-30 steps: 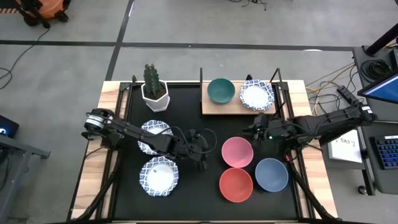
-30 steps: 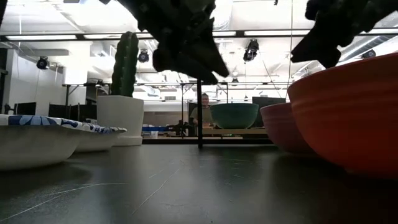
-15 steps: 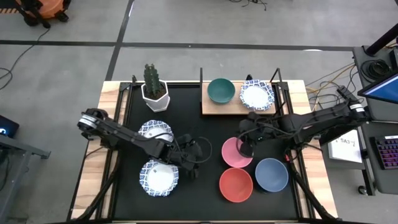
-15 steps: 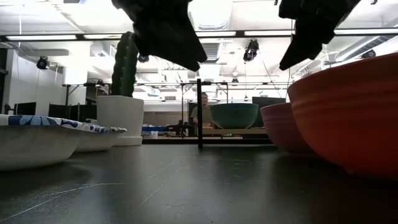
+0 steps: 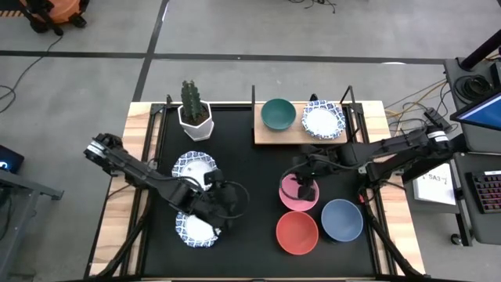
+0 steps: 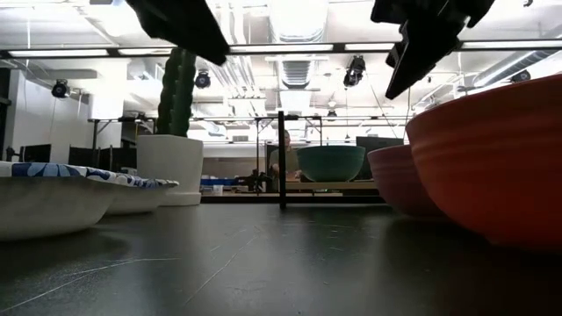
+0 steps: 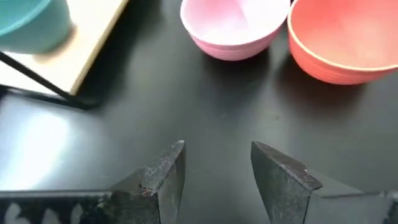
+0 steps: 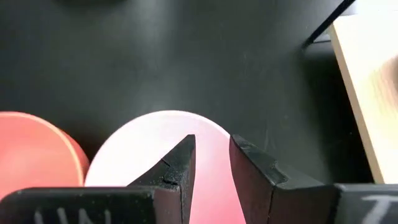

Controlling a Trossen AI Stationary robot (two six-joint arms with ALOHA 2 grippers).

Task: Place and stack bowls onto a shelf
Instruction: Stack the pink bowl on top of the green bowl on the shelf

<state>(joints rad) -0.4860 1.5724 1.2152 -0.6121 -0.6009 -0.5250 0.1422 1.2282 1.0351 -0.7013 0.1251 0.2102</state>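
Observation:
In the high view the wooden shelf [image 5: 266,135] at the table's far side carries a green bowl [image 5: 278,113] and a blue-patterned white bowl [image 5: 323,121]. Two more patterned bowls [image 5: 193,166] [image 5: 196,229] rest on the table's left half. The pink bowl [image 5: 297,196], red bowl [image 5: 297,233] and blue bowl [image 5: 341,220] stand on the right half. My right gripper [image 8: 210,160] hovers open above the pink bowl [image 8: 137,149], fingers pointing down and apart from it. My left gripper [image 7: 217,167] is open over bare tabletop, just right of the near patterned bowl.
A cactus in a white faceted pot [image 5: 194,112] stands at the far left of the black tabletop [image 5: 250,176]. Thin black posts [image 5: 253,106] rise at the shelf's corners. Bare tabletop lies between the two groups of bowls. A person shows far behind the table [image 6: 288,145].
My right gripper has moved from just beyond the pink bowl's far right side toward the left and near side, ending over the pink bowl. My left gripper has drawn back toward the table's left, closer to the near patterned bowl. No bowl has moved.

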